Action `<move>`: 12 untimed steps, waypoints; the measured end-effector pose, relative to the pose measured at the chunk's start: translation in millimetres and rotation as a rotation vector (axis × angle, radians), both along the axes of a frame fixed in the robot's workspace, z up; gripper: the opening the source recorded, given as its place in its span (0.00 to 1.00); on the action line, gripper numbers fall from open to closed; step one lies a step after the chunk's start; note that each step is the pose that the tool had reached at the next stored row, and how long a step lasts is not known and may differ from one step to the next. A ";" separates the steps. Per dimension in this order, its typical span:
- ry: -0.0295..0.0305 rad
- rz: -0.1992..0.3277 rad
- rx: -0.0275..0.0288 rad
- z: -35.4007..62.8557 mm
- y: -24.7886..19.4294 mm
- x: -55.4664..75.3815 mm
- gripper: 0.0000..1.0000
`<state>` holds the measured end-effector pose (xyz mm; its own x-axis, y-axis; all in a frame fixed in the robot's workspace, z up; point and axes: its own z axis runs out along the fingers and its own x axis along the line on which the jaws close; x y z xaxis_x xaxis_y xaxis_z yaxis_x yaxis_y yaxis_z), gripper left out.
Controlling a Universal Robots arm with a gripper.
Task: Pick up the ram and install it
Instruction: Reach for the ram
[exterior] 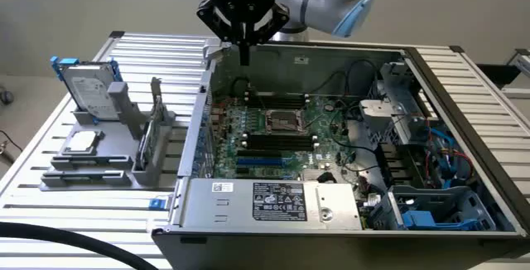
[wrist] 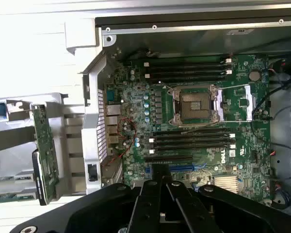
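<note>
Two rams stand on edge in a grey rack (exterior: 91,180) on the slatted table (exterior: 33,195), outside the open computer case (exterior: 331,59). They read as long, thin green strips; their chips cannot be made out. In the exterior view the rack sits at about 8 o'clock from the gripper (exterior: 244,61), well apart from it. The single black gripper hangs over the case's far rim, clenched shut and holding nothing. The rack also carries one silver hard drive (exterior: 89,93) and one taller green expansion card (exterior: 149,143). Inside the case lie one green motherboard (wrist: 233,160), one processor socket (wrist: 194,106) and two banks of black memory slots (wrist: 184,70), at 12 and 6 o'clock of the socket.
</note>
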<state>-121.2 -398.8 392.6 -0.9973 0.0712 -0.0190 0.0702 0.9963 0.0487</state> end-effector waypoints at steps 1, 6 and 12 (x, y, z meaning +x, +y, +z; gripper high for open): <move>0.0000 0.000 0.0000 0.0 0.0 0.0 0.11; 0.0000 0.000 0.0001 0.0 0.0 0.0 0.11; 0.0031 0.000 -0.0001 -0.1 0.0 -7.3 0.11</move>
<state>-128.4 -398.8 392.5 -0.9973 0.0712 -0.0159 0.0703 0.9964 0.0484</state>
